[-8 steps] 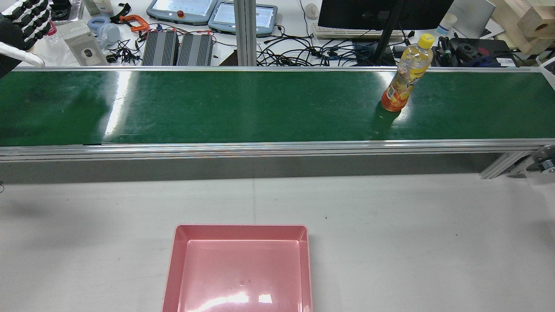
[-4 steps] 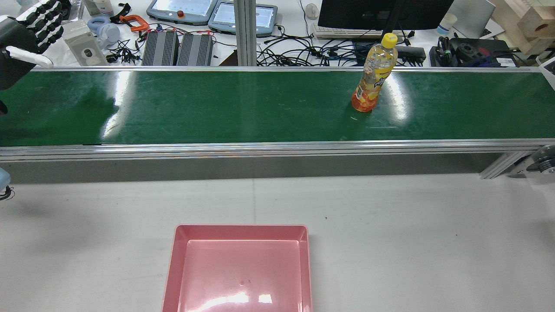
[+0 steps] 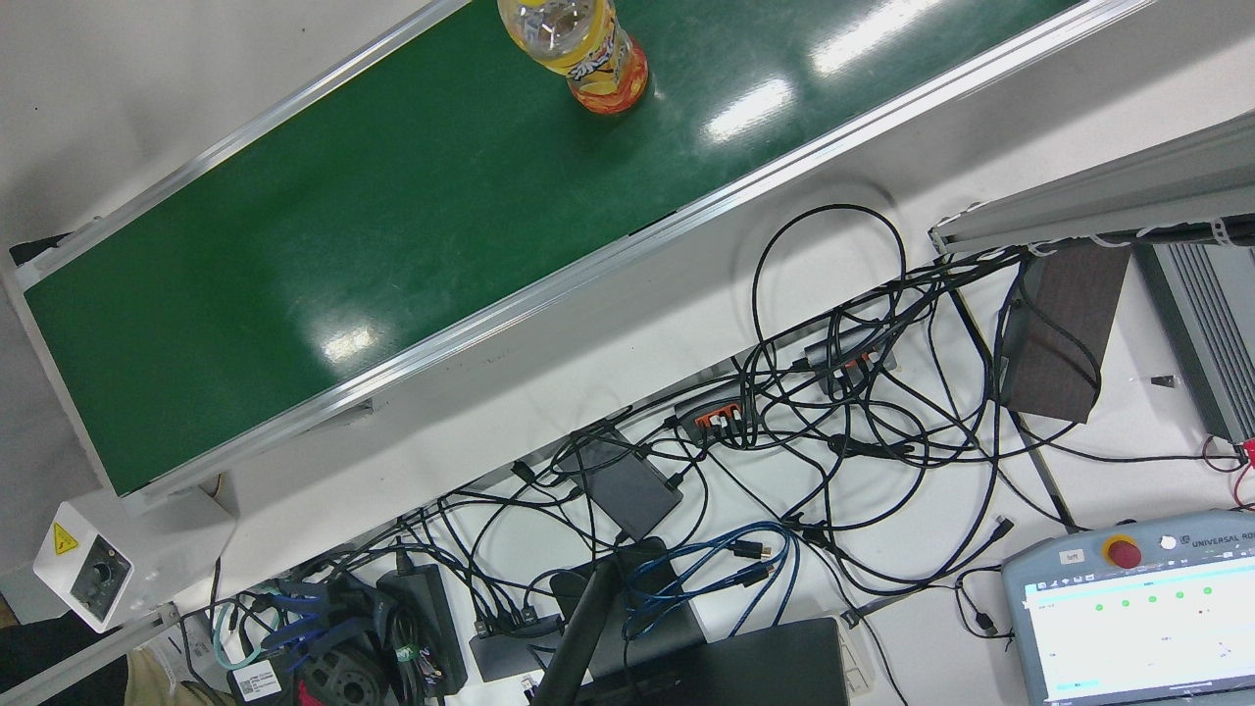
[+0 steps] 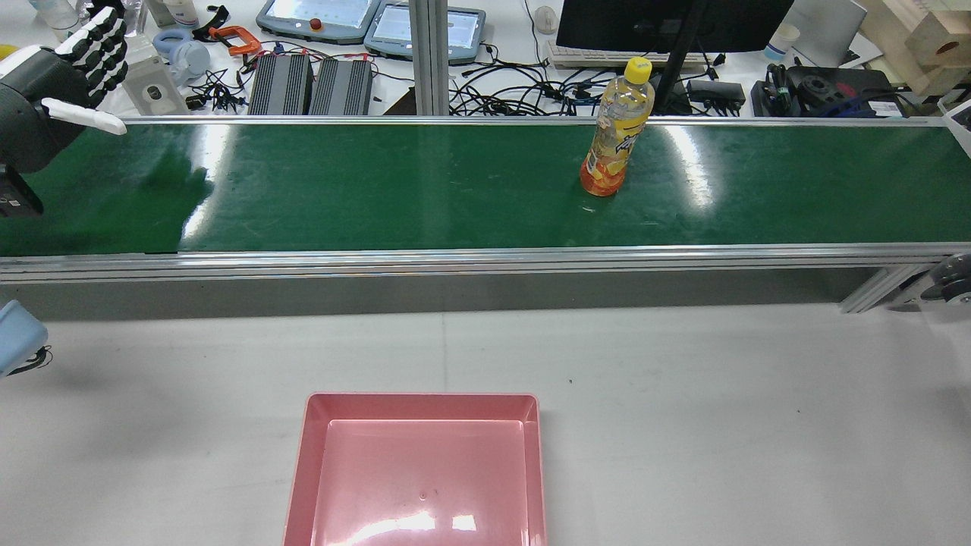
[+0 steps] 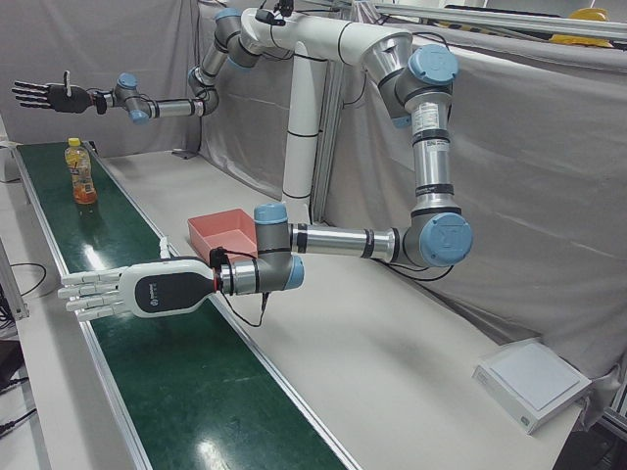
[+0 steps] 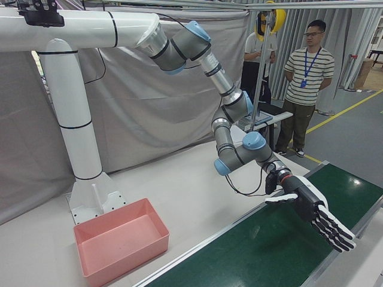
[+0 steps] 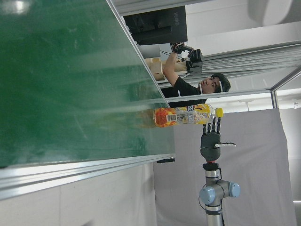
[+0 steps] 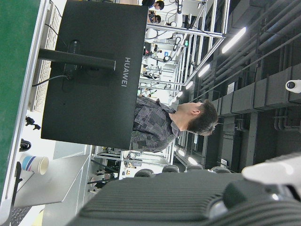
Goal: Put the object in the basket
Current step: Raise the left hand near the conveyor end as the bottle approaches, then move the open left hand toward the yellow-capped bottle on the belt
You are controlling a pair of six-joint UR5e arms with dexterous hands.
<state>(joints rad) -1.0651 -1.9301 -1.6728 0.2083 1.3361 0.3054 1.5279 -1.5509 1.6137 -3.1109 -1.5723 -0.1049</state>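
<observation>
**On the green belt (image 4: pixel 379 189), the bottle is standing alone and both hands are hanging open**

So the rear view is only catching the left hand (image 4: pixel 53 83), way off at the belt's left end, and isn't showing the right hand at all. For that one I'm leaning on the left-front view, where the right hand (image 5: pixel 44 95) is sitting at the end of a long outstretched arm past the far end of the belt. The left hand's own camera is also looking down the belt and picking it up upright behind the bottle. The front view is showing no arms, just the bottle at its top edge plus a big mess of cables (image 3: pixel 833 412) and a teach pendant (image 3: pixel 1137 618).

The left hand is hovering low over the belt, flat, fingers straight and spread, holding nothing. The right hand is doing the same thing higher up: fingers fanned out, gripping nothing.

The orange drink bottle (image 4: pixel 613 129) with the yellow cap is standing upright on the belt, right of the middle in the rear view, well apart from the left hand and touching neither hand. The pink basket (image 4: pixel 421 398) is sitting on the grey bench on the robot's side of the belt.

Beyond the belt, a black monitor (image 4: pixel 667 23) is sitting right behind the bottle. The right-front view is showing two people (image 6: pixel 305 72) standing in the background, and nothing is lying on the belt between the left hand and the bottle.
</observation>
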